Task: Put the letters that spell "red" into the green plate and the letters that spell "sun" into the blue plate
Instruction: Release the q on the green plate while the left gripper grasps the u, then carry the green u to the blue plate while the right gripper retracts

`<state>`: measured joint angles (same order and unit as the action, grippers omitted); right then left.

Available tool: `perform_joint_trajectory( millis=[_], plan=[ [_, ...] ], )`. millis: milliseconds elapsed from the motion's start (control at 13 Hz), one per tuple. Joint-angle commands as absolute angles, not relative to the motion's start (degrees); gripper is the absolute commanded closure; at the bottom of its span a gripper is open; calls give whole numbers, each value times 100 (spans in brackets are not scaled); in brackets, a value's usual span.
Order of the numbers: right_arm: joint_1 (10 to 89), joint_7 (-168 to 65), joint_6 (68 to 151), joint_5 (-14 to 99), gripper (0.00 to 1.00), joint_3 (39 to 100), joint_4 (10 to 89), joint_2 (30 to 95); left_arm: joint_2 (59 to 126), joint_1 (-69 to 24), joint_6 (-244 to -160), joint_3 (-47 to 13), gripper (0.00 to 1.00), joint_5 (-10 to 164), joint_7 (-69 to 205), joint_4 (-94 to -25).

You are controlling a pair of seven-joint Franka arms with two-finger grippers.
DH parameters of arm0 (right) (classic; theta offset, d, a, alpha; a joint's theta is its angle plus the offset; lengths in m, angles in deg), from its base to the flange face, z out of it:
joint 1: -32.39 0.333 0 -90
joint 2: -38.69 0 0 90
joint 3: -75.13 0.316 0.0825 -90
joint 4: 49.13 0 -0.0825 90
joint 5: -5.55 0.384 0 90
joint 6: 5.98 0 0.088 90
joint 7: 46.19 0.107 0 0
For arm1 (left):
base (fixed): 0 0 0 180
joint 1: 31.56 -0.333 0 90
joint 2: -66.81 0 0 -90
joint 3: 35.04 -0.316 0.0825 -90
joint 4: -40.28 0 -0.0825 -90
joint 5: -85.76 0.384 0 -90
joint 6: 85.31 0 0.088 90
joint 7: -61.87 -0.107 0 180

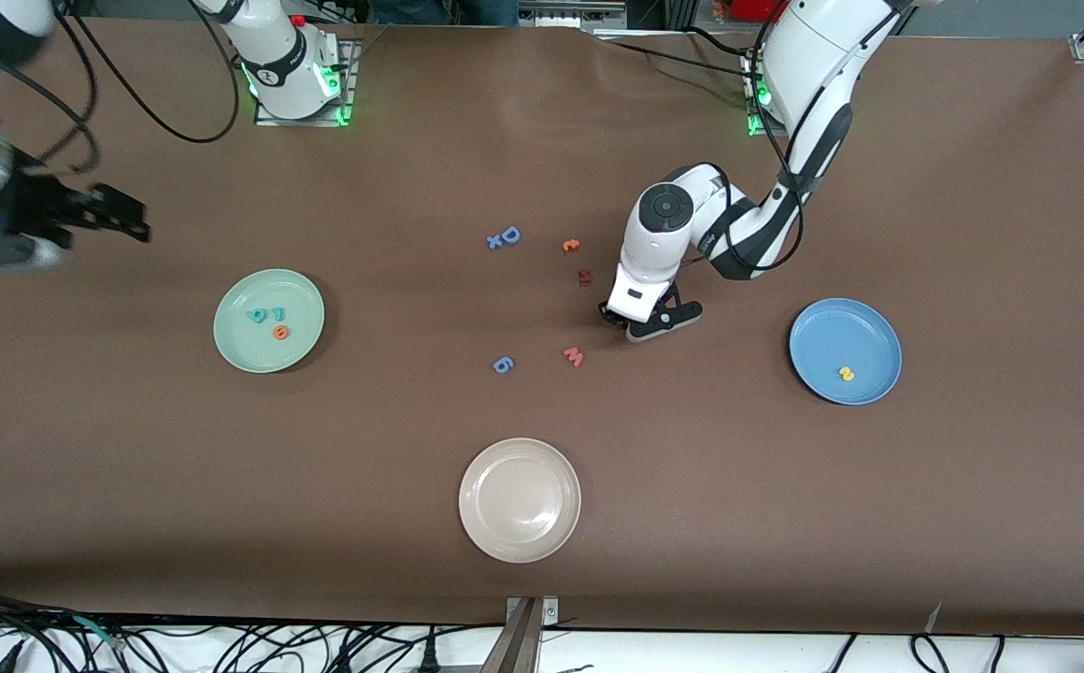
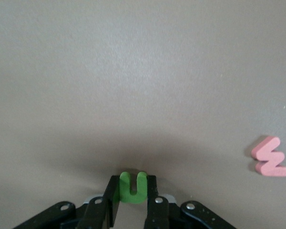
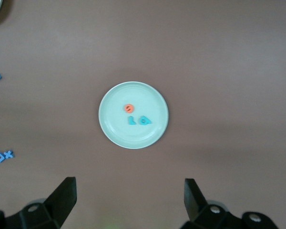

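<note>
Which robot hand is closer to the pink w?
Left. The left end effector sits on the table right beside the pink w, shut on the green u. The right end effector moves high above the table.

Cream-white round plate point(image 1: 520, 500): sitting nearest the front camera.
Pink foam "w" point(image 1: 574, 356): lying beside a blue foam "6" point(image 1: 503, 365).
Blue foam "D" point(image 1: 509, 235): touching a blue foam "x" point(image 1: 494, 241).
Dark red foam letter point(image 1: 585, 276): lying near an orange foam letter point(image 1: 571, 246).

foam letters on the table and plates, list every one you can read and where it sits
"u": green letter, shut in the left gripper.
"w": pink letter, on the table.
"D" and "x": blue pair, on the table.
"6": blue piece, near the "w".
"e": orange letter, in the green plate.
The remaining letters are too small to read.
</note>
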<state>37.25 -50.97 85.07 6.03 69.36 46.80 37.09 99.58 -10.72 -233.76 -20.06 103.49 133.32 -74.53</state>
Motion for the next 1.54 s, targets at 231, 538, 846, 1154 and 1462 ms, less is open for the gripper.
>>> perform_joint_trajectory(
  millis=[231,538,846,1154,1462],
  plan=[
    [3125,-5129,8175,230,0,7539,4667,3359,9951,-1897,-21463,-1931,76,10143,11932,-6231],
    [3177,-5094,8314,300,0,7505,4614,3465,9907,-2854,-20381,-1931,76,10009,10164,-5983],
    [3300,-5015,8560,527,0,7269,4798,3430,9951,-3734,-19949,-1949,75,10061,8732,-6001],
    [3292,-4821,8561,617,0,7223,4755,3543,10039,-4220,-19966,-1931,0,10009,7796,-5974],
    [3318,-4821,8569,590,0,7258,4632,3658,9977,-4211,-19992,-1748,0,9597,7813,-6009]
  ],
)
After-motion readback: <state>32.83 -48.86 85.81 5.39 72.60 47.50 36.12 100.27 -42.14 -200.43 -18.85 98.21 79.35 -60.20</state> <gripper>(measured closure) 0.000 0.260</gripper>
